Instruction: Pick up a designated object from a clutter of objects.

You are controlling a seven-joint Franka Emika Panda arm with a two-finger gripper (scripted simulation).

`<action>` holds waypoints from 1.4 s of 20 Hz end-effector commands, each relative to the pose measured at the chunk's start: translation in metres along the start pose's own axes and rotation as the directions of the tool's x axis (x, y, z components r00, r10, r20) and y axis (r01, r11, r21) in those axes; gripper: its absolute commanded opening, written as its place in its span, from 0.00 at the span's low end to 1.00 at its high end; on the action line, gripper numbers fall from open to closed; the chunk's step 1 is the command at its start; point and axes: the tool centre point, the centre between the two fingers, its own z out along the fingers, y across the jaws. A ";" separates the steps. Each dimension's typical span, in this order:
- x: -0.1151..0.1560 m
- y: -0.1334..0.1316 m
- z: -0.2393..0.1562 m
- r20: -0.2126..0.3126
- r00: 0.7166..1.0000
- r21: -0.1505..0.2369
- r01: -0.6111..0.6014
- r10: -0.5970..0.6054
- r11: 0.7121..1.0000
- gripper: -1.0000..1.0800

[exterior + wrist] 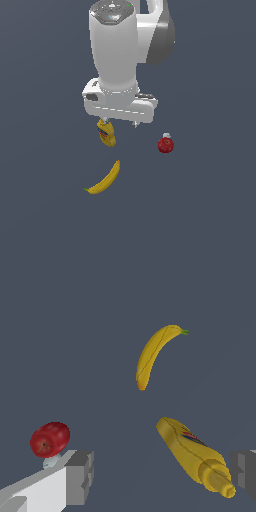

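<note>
Banana (pixel 153 356): long, curved, yellow, greenish stem tip, lying flat | gripper (pixel 162 476): fingers spread, holding nothing

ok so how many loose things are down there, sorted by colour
yellow: 2, the banana and the labelled bottle
red: 1, the small round object with a white cap
total: 3
</note>
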 end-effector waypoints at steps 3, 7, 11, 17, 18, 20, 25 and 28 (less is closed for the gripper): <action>0.023 0.004 0.024 -0.003 0.995 0.009 -0.096 0.096 0.995 0.96; 0.047 0.011 0.054 -0.006 0.979 0.017 -0.204 0.205 0.979 0.96; 0.070 0.019 0.087 -0.009 0.949 0.023 -0.315 0.315 0.949 0.96; 0.098 0.033 0.139 -0.016 0.885 0.028 -0.464 0.464 0.885 0.96; 0.101 0.035 0.147 -0.017 0.875 0.028 -0.484 0.484 0.875 0.96; 0.107 0.039 0.160 -0.019 0.854 0.029 -0.519 0.520 0.854 0.96; 0.117 0.046 0.187 -0.024 0.812 0.030 -0.582 0.583 0.813 0.96; 0.120 0.049 0.197 -0.026 0.796 0.030 -0.605 0.605 0.796 0.96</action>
